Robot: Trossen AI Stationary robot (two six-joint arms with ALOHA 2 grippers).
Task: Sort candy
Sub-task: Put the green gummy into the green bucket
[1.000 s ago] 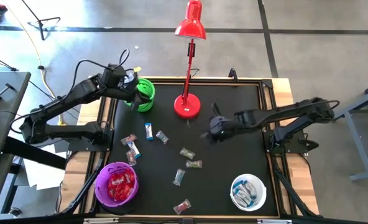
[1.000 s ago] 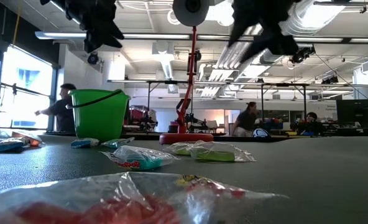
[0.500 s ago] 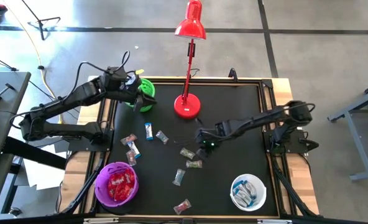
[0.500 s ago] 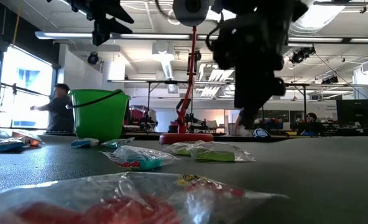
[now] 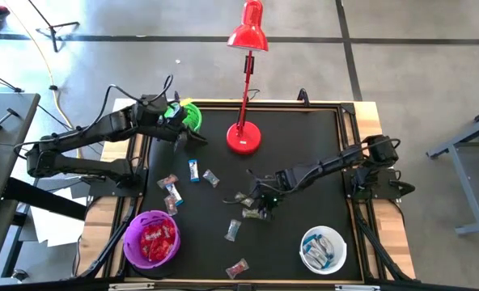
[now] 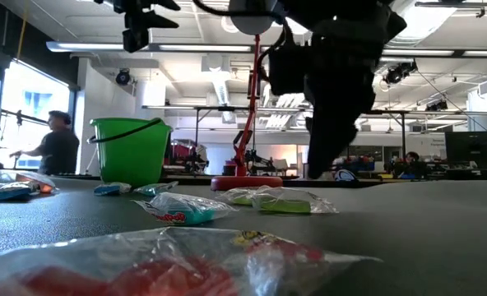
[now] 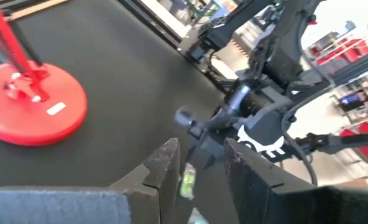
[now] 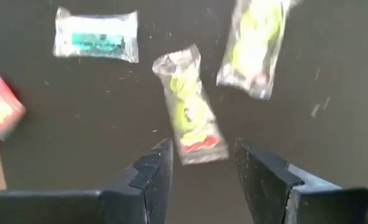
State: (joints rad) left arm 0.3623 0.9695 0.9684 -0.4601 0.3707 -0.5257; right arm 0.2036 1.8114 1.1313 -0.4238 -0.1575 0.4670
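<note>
Candy [image 5: 252, 213] lay scattered on the tabletop [image 5: 304, 153] below the lamp [image 5: 243, 139]. The right gripper [image 8: 197, 163] hung over a green-wrapped piece [image 8: 190, 118], jaws open astride it; next it probably needed to drop and close. The left gripper [image 7: 199, 165], jaws apart and empty, waited beside the green bowl [image 5: 189, 115].

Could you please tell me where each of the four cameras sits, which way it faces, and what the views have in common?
High view: overhead, looking straight down; both arms show, right gripper over loose candy, left gripper by the green bowl.
Low view: tabletop height, looking level across candy toward the room; arms hang from above.
Left wrist view: looks past its own fingers at the red lamp base and the right arm.
Right wrist view: looks down between open fingers at a greenish candy.
Shared: high, low and left wrist views all show the lamp.
</note>
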